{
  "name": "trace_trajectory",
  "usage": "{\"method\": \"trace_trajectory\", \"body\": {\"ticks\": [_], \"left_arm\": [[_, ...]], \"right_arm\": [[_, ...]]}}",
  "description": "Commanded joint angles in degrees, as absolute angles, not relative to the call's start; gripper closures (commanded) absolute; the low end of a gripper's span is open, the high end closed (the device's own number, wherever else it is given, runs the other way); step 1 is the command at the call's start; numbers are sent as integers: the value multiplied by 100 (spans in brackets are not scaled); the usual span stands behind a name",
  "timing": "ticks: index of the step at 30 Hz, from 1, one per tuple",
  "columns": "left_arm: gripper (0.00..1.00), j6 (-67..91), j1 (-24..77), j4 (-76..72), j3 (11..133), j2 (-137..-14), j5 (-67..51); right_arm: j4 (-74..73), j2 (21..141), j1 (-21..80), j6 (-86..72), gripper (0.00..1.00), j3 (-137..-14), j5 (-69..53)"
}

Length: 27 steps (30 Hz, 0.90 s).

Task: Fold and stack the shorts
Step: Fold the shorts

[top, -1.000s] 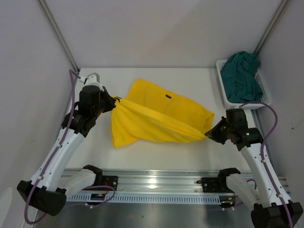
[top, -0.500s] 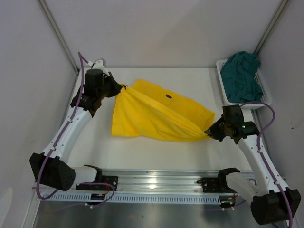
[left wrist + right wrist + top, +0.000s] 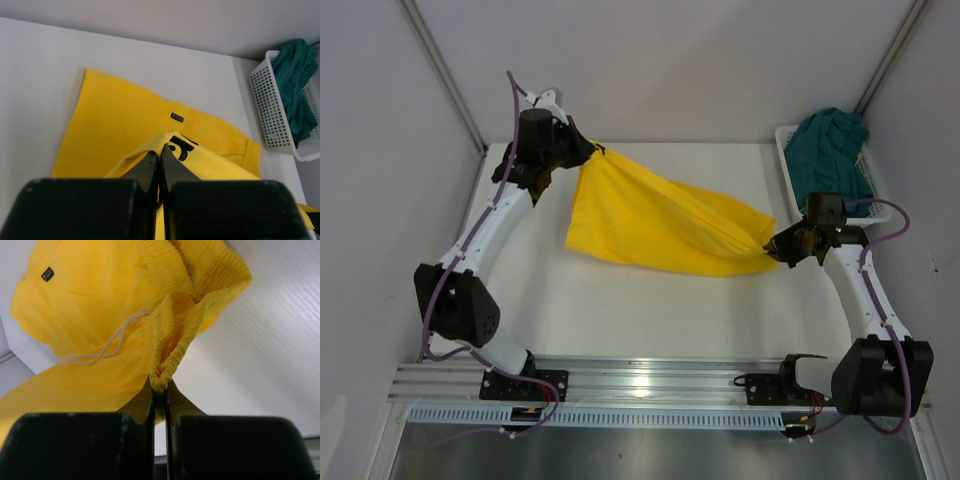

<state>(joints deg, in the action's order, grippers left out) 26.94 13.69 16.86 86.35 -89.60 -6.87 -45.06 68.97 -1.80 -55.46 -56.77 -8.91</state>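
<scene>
My left gripper [image 3: 590, 151] and right gripper [image 3: 773, 250] each pinch an edge of the yellow shorts [image 3: 650, 225], pulled taut between them; teal shorts [image 3: 830, 160] fill the basket [image 3: 787, 168].

The left arm [image 3: 492, 228] stretches to the upper left of the frame, left gripper [image 3: 592, 150] pinched tight. The right arm [image 3: 865, 295] rises at right, right gripper [image 3: 772, 248] clamped too.

Bright, even, diffuse light falls from above. The yellow shorts [image 3: 660, 225] cast only a faint, soft shadow on the white table [image 3: 650, 310]. The aluminium rail [image 3: 640, 378] carries a glare patch. Close to their lenses, the left gripper [image 3: 160, 152] and right gripper [image 3: 160, 390] are dark and blurred; the cloth beyond is sharp.
</scene>
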Motion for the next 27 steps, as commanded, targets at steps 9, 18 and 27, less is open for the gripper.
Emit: {"method": "trace_trajectory", "body": {"ticks": [9,18,27], "left_arm": [[100,2646,1213,1107,10247,-10528,-466],[100,3120,1099,177,10714,-11407,-633],[93,3305,1072,36,11733,-12814,-193]], "right_arm": [[-3877,8103,-694,-5353,100,-6328,-861],[-3376,9236,-923,-5563,100,-7294,-1037],[-2365,10527,-809,-5792,73,-8041,-501]]}}
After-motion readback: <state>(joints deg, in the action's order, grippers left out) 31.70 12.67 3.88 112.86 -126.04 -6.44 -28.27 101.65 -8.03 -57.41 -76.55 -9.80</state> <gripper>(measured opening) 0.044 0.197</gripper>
